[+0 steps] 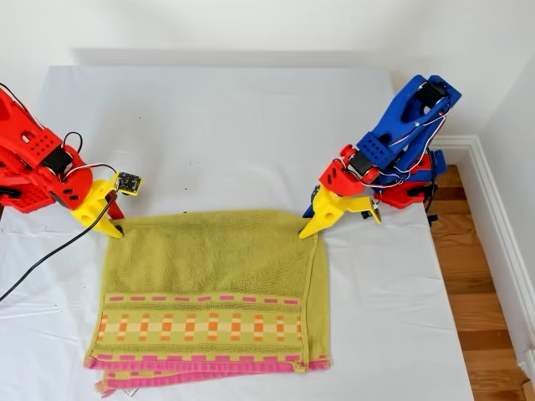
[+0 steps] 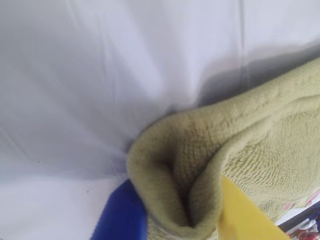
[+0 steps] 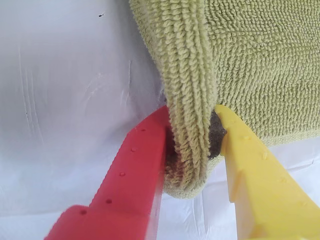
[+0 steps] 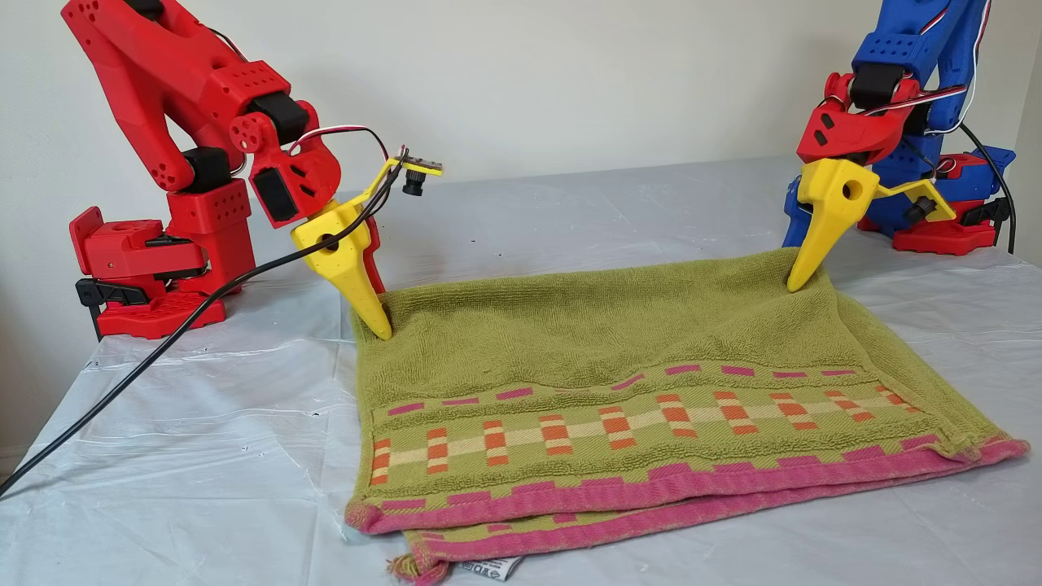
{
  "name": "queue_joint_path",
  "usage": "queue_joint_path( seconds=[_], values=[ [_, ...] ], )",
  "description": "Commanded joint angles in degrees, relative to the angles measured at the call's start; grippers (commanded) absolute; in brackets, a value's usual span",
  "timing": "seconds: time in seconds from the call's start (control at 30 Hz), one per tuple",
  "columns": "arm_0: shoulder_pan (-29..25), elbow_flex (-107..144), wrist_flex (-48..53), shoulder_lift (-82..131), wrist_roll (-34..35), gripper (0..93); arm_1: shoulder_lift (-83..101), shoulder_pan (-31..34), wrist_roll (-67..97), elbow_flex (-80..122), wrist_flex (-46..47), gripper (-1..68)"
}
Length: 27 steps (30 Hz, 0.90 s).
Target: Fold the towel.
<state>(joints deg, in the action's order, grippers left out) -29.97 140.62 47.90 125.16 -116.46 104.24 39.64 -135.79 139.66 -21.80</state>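
Two folded corners pinched: my first hand [image 2: 175, 227] and my second hand [image 3: 192, 150] each clamp the soft, limp yellow-green terry towel [image 1: 217, 259]; thick pile grips well, likely sags between.

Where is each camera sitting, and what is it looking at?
Exterior view: up high, looking down at the table and towel; both arms show, red at its left, blue at its right.
First wrist view: on the blue arm, looking along my first hand, shut on a towel corner.
Second wrist view: on the red arm, looking along my second hand, shut on another corner.
Other view: low at the table's front, facing the wall; both arms show.
Shared: all four show the towel.
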Motion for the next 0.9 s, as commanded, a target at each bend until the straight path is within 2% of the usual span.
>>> queue_joint_path(
  seconds=[0.0,0.1,0.2,0.23,0.33,0.47,0.67,0.87],
  values=[
    [-0.4,-0.4,0.9,1.0,0.0,1.4,-1.7,1.1,1.8,-4.7,-2.5,0.2],
    [-0.3,-1.1,0.9,-0.3,0.4,1.4,-1.0,-0.7,5.4,-10.7,-14.5,0.2],
    [-0.3,-1.7,0.9,-1.2,0.8,1.4,0.1,-4.0,11.3,-21.0,-35.2,0.2],
    [-0.3,-1.7,0.9,-1.2,0.8,1.4,-0.4,-5.4,13.2,-26.1,-44.6,0.2],
    [-0.4,-1.5,1.1,-1.1,0.9,1.4,-0.1,-8.5,16.8,-33.1,-57.2,0.1],
    [-0.4,-1.5,1.1,-1.0,1.0,1.4,3.0,-10.7,17.5,-35.7,-65.7,0.1],
    [0.0,-2.3,2.6,-1.2,1.7,1.4,0.1,-10.6,16.1,-44.1,-80.9,0.1],
    [3.9,-0.5,8.2,4.4,6.2,1.4,4.0,-13.6,20.0,-43.2,-81.2,0.1]
  ],
)
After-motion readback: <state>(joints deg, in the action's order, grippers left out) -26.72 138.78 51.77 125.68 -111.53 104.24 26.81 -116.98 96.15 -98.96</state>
